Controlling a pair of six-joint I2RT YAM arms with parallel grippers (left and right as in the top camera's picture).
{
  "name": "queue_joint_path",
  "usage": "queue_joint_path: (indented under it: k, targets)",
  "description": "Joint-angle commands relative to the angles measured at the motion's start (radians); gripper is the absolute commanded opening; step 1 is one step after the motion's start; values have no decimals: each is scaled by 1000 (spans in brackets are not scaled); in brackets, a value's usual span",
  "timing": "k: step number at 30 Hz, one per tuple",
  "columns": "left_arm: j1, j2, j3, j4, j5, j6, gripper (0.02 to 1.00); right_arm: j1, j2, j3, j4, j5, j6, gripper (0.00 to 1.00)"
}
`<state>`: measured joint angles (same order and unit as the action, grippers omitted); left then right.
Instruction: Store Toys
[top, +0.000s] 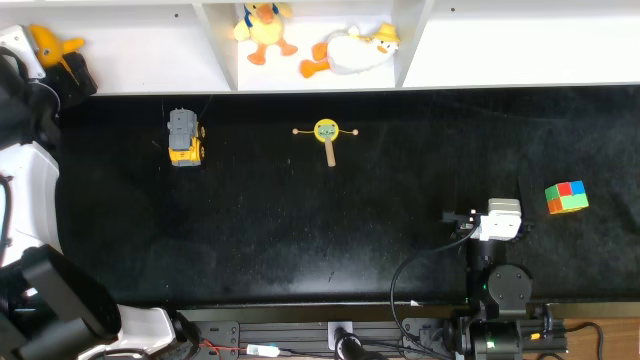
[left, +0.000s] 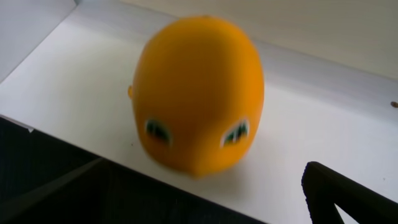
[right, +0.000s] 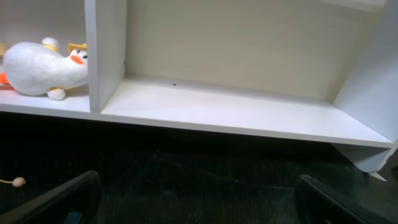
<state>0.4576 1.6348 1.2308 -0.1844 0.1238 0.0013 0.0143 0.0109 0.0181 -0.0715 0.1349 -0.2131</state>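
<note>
Top view: the orange duck (top: 50, 45) sits in the shelf's (top: 140, 50) left bay.
Left wrist view: my left gripper (left: 205, 180) is spread wide and empty. The duck looks smooth, round, light and likely slippery; pinch across its sides. Right wrist view: my right gripper (right: 202, 196) gapes empty, facing the shelf's right bay.

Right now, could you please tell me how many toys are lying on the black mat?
3: the yellow truck at the left, the rattle drum near the middle, and the colourful cube at the right. None seems hidden.
</note>
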Motion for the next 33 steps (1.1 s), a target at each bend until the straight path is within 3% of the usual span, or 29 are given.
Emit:
queue_joint_path:
  k: [1,10,18,21,33]
  targets:
    - [-7,-42,19,-40,5,2,996,-2,-6,-13,6,-5,3,996]
    - [-19,-282,-147,-132,-35,1,998,-2,-6,-13,6,-5,3,996]
    - [-165,-602,-568,-87,-36,-95,998,-2,-6,-13,6,-5,3,993]
    - [-227,-609,-642,-88,-36,-157,998,-2,-6,-13,6,-5,3,996]
    - [-409,-419,-648,61,-45,-97,998,-2,-6,-13,6,-5,3,993]
